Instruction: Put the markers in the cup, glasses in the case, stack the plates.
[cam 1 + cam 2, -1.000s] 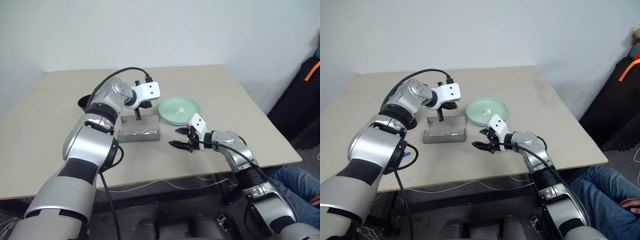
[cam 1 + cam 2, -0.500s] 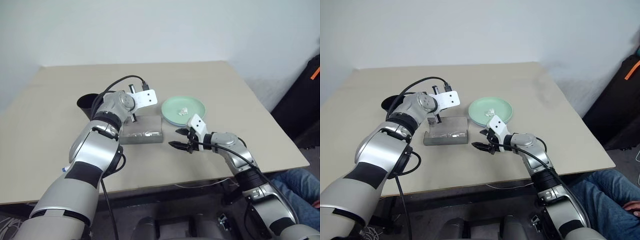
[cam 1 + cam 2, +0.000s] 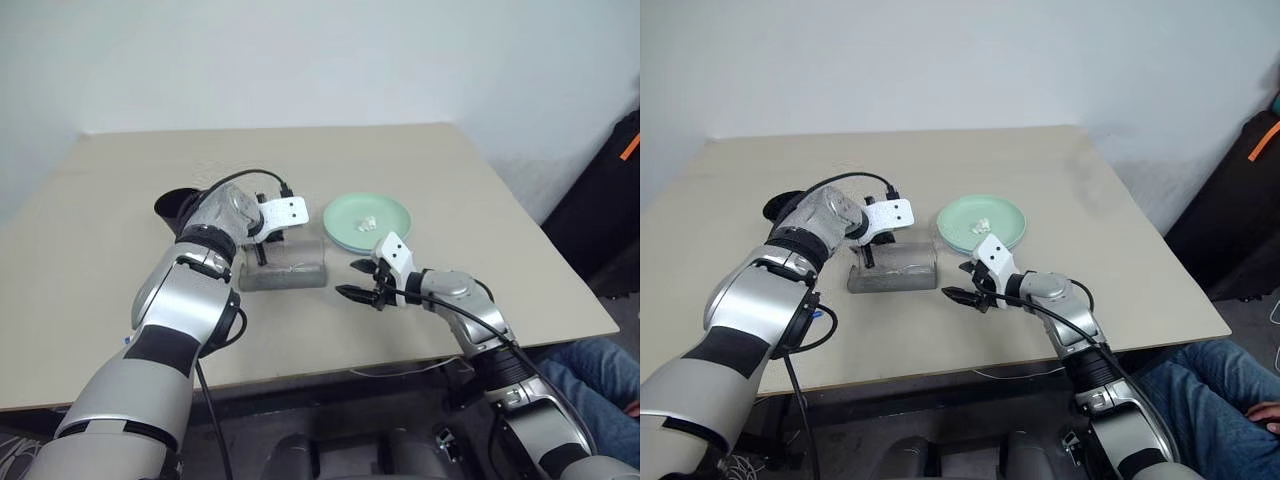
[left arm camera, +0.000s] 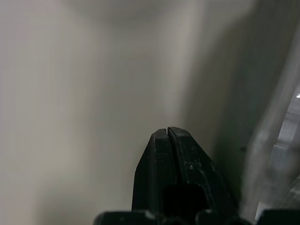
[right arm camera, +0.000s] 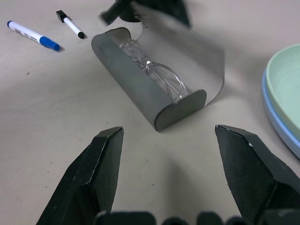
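Note:
The grey case lies mid-table with the clear glasses inside it. Its translucent lid leans partway over them. My left gripper is shut, pointing down against the lid's far side, and holds nothing. To the right of the case my right gripper hovers open and empty, facing it. Right of the case sit the plates, the mint green one on the light blue one. The black cup stands left of the case, half behind my left arm. The blue-capped marker and the black-capped marker lie on the table left of the case, nearer the front.
A small white crumpled scrap rests on the green plate. A person's legs in jeans show past the table's right front corner, and a dark bag stands on the right. The beige table stretches back to a pale wall.
My left gripper has sunk and tilted steeper against the case lid, and the lid has leaned further over the case. The right gripper has kept still. The camera tilted early on.

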Robot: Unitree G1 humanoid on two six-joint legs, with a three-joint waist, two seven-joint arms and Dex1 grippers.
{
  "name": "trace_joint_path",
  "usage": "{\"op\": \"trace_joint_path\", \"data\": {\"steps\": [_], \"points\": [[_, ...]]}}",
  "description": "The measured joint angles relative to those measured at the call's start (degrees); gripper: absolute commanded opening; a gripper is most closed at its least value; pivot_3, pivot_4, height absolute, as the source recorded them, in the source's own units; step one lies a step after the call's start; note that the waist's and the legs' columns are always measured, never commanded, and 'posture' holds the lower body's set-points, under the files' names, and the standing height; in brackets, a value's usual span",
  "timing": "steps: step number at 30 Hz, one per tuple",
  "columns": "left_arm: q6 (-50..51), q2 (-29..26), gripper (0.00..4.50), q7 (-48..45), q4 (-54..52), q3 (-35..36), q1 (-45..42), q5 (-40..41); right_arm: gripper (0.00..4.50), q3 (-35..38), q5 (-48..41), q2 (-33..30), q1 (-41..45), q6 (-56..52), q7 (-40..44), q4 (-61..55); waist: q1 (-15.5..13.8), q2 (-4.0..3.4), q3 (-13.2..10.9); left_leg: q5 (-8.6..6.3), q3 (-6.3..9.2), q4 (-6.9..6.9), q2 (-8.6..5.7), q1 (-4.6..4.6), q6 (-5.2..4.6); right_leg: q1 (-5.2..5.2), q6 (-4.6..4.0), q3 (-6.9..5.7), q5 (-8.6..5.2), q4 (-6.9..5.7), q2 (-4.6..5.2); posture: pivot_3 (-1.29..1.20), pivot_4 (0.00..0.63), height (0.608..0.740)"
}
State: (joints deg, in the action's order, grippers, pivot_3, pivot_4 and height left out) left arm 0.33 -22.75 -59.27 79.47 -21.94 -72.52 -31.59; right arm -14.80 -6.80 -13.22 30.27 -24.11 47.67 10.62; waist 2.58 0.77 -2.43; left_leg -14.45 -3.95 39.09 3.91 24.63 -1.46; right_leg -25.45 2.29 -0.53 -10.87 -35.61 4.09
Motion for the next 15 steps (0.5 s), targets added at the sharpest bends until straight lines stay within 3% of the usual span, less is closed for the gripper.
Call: {"op": "trace_joint_path", "data": {"steps": [9,15], "points": [[-6.3,-4.2,0.01,-10.5,-5.6,-1.0,3.5,1.0,3.37,-0.5,0.0,0.7,0.4,0.2,0.6,0.9,0.1,0.0,0.0,-0.08,-0.08,0.13,0.0,-0.04,-0.12,0.04,0.0,0.12,0.0,-0.05,0.01,0.0,0.0,0.74],[-5.8,-4.9,0.01,-8.4,-8.6,0.6,6.2,3.0,3.37,-0.8,0.0,1.1,1.0,0.6,1.3,2.6,0.1,-0.08,0.1,-0.13,-0.13,0.15,0.0,-0.07,-0.19,0.05,0.04,0.19,-0.02,-0.05,0.01,0.0,0.0,0.74]]}}
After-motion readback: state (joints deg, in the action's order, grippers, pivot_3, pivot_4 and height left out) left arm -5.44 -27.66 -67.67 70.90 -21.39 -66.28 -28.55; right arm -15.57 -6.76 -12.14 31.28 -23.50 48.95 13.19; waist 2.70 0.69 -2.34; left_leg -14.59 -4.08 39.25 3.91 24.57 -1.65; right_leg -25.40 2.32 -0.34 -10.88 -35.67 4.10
